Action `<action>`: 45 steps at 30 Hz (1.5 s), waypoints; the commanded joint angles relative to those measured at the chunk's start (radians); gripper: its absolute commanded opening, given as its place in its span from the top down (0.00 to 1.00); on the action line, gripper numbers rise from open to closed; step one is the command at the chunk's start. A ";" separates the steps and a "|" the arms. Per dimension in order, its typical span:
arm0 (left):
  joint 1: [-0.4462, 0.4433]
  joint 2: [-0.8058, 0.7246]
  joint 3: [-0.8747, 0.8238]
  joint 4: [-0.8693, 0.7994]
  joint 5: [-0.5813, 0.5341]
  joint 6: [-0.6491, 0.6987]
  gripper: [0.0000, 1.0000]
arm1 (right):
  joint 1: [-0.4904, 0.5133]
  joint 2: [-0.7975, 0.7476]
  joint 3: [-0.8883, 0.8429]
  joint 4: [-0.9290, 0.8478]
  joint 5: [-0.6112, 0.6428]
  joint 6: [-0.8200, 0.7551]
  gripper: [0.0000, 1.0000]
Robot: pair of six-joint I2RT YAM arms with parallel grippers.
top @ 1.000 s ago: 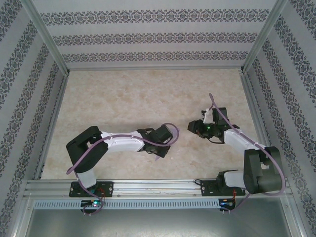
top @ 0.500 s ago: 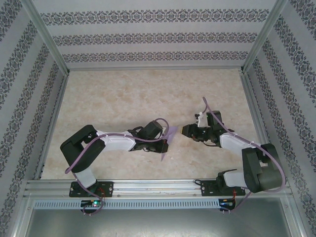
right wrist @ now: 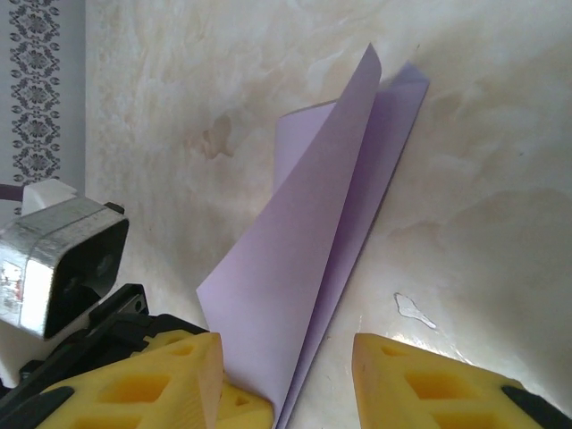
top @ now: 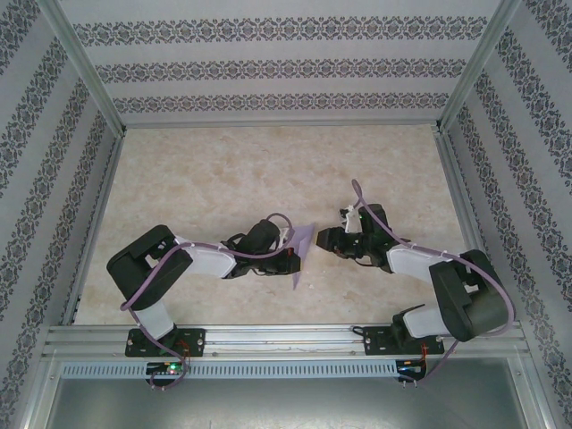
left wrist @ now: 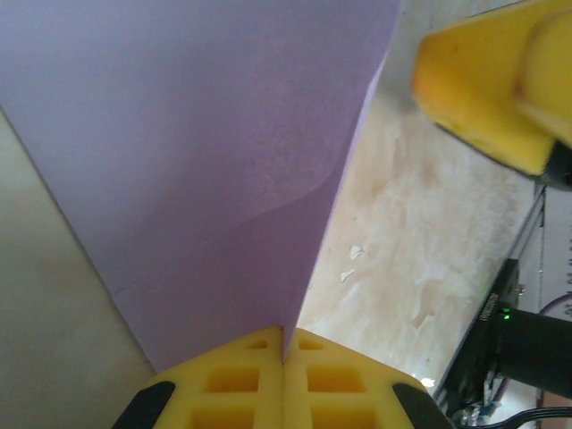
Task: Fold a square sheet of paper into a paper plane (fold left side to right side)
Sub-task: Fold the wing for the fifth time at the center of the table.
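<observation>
Midway along the bench [top: 223,170], closer to its near edge, the left jaws clench the fold of a half-folded lilac paper sheet [top: 304,248], holding it on edge. The right jaws stand apart and empty either side of its free edge, probably ready to grip.

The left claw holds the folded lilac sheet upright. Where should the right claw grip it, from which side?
Likely the free edges of the lilac sheet, clear of the left claw. The right claw should come from the right, open jaws straddling both splayed layers, since it stands on edge.
</observation>
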 commanded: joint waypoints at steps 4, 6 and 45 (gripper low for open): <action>0.029 -0.002 -0.040 0.166 0.042 -0.084 1.00 | 0.044 0.062 -0.004 0.120 0.030 0.040 0.58; 0.031 0.007 -0.047 0.187 0.044 -0.098 1.00 | 0.057 0.080 0.001 0.133 0.038 0.046 0.58; 0.036 0.106 -0.072 0.377 0.071 -0.200 1.00 | 0.138 0.218 0.080 0.113 0.134 0.056 0.59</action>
